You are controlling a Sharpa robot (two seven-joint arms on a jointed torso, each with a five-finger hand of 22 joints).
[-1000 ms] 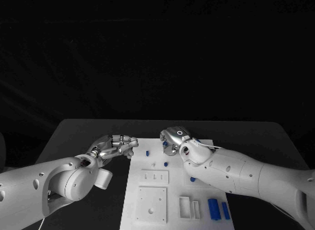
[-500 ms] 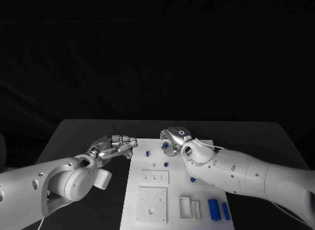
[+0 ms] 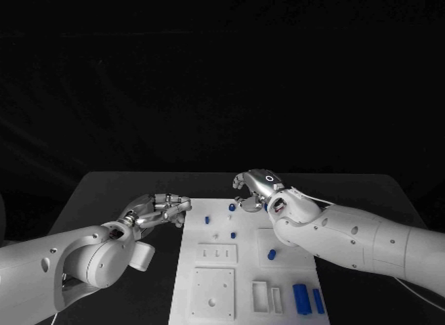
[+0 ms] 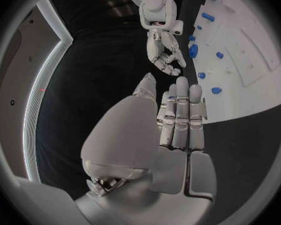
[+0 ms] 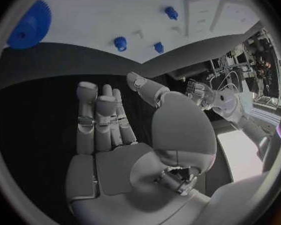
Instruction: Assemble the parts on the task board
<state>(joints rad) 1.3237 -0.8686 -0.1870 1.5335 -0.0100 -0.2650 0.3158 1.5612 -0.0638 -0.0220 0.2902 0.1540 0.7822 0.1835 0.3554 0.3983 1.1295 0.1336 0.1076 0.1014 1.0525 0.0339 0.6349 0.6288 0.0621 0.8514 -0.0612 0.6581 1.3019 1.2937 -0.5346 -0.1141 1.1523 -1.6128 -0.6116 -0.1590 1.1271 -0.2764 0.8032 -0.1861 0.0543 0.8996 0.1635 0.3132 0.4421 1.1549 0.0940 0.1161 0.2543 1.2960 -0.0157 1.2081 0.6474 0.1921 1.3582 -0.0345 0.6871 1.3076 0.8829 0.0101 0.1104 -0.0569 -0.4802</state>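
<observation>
The white task board (image 3: 215, 279) lies in the middle of the black table. Small blue pegs (image 3: 231, 205) (image 3: 208, 219) (image 3: 233, 235) stand near its far end, and another blue part (image 3: 271, 254) sits at mid board. Two long blue pieces (image 3: 301, 296) lie at the near right. My right hand (image 3: 253, 189) hovers over the board's far edge, fingers spread and empty; its palm (image 5: 109, 130) is bare. My left hand (image 3: 162, 208) hovers beside the board's left edge, its fingers (image 4: 181, 115) straight and holding nothing.
White rectangular blocks and recesses (image 3: 215, 252) (image 3: 262, 294) fill the board's near half. A blue gear (image 5: 29, 25) sits on the board by my right arm. Bare black table (image 3: 115, 189) lies to the left and behind the board.
My right hand has lifted and drawn back toward the far right of the board, uncovering the blue peg at the far edge. The left hand has barely moved.
</observation>
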